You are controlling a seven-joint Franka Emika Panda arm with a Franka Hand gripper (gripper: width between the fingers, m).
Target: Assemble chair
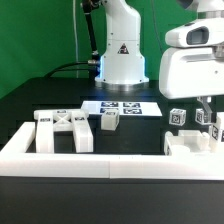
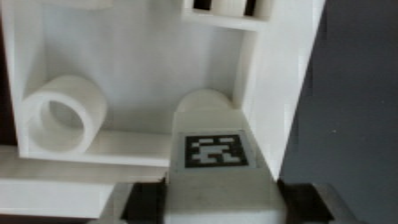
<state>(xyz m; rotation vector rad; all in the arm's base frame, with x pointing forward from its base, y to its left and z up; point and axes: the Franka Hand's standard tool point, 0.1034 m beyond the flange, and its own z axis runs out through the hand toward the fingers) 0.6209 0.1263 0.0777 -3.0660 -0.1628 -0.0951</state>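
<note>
The chair lies in loose white tagged parts. My gripper (image 1: 205, 110) hangs over the group of parts at the exterior view's right, where several tagged blocks (image 1: 179, 118) stand behind a flat panel (image 1: 190, 146). In the wrist view, a white post (image 2: 217, 150) with a square tag on its face runs between my gripper's (image 2: 222, 203) dark fingers (image 2: 146, 202), which press against both of its sides. Beside the post lies a white panel (image 2: 107, 60) with a raised oval socket (image 2: 63, 115). A cross-braced frame (image 1: 62, 130) and a short post (image 1: 109, 121) rest further to the exterior view's left.
A long low white border wall (image 1: 100, 162) runs along the front, turning back at the exterior view's left end. The marker board (image 1: 122, 106) lies flat in front of the robot base (image 1: 122, 62). The table top is black with a green backdrop behind.
</note>
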